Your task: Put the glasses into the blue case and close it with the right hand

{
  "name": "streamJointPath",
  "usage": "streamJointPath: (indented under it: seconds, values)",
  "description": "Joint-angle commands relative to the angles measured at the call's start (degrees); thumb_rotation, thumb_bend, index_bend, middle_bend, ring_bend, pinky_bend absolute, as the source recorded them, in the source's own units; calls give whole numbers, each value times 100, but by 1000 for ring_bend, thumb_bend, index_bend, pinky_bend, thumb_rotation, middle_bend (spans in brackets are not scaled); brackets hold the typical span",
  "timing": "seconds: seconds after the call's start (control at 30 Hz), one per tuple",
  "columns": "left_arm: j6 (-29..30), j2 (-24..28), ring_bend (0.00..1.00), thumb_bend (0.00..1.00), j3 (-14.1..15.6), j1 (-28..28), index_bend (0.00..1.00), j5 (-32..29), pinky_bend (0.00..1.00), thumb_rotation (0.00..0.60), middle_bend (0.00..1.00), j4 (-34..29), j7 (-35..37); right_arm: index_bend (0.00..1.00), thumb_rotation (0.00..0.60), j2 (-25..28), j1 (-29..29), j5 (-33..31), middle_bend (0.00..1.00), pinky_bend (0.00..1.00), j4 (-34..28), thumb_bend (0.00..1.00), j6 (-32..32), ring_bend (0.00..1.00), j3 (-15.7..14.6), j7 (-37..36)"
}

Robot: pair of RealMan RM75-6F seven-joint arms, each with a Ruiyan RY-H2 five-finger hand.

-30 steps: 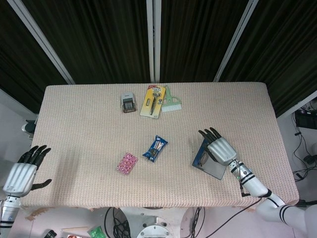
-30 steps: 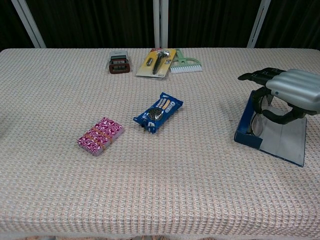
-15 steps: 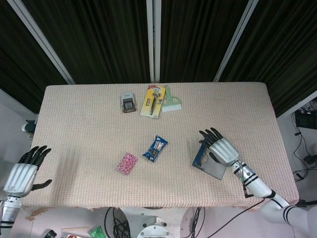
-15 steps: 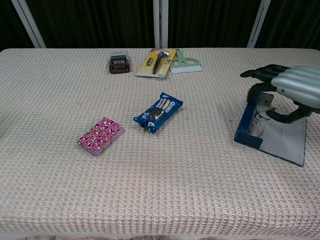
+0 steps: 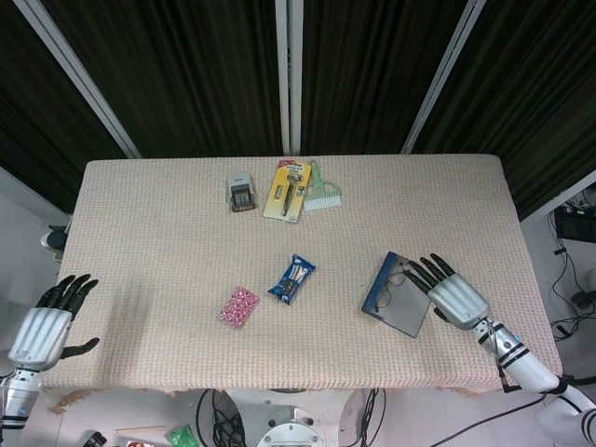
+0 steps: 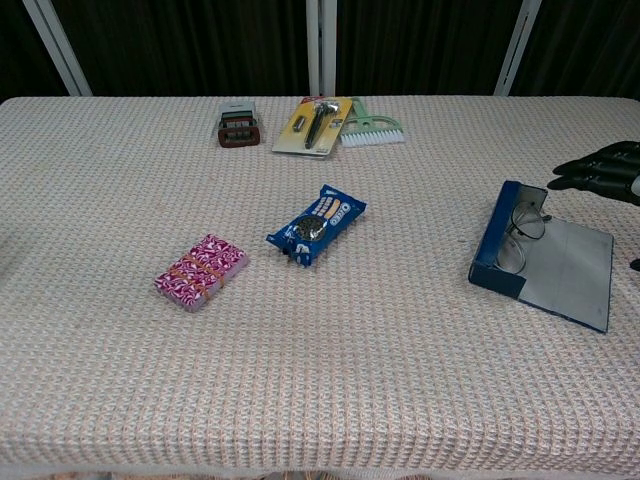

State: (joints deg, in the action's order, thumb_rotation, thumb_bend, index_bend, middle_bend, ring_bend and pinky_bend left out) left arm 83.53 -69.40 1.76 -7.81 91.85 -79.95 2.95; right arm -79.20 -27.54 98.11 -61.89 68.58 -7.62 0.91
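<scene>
The right hand (image 5: 456,300) has its fingers spread and holds nothing; it is just beside the right edge of the open blue case (image 5: 399,296), and I cannot tell if the fingertips touch it. The glasses (image 6: 518,236) lie inside the case, near its blue left side. In the chest view this hand is cut off. The left hand (image 5: 45,328) is spread, empty, beyond the left edge.

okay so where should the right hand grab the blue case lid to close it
Take the grey lid by its free outer edge, coming from the robot's right, where the right hand sits. It lies flat and open, hinged beside the blue case tray holding the glasses.
</scene>
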Motion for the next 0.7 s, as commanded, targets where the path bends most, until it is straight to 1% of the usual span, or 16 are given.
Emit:
streamJointPath:
  seconds: [0.03, 0.2, 0.37, 0.7]
  values:
    - [7, -6, 68, 0, 4, -5, 106, 21, 193, 585, 85, -11, -10, 0, 600, -59, 59, 47, 0, 0, 107, 139, 31, 0, -58, -99]
    - [55, 4, 68, 0, 7, 7, 106, 49, 193, 596, 85, -14, -28, 0, 600, -253, 100, 172, 0, 0, 420, 134, 109, 0, -129, -357]
    - [43, 28, 68, 0, 4, 19, 106, 12, 193, 598, 85, -28, -36, 0, 600, -398, 106, 188, 0, 0, 630, 135, 65, 0, -133, -413]
    - [42, 55, 68, 0, -20, 6, 106, -1, 193, 599, 85, -62, -45, 0, 600, -574, -28, 246, 0, 0, 709, 135, -122, 0, -115, -363]
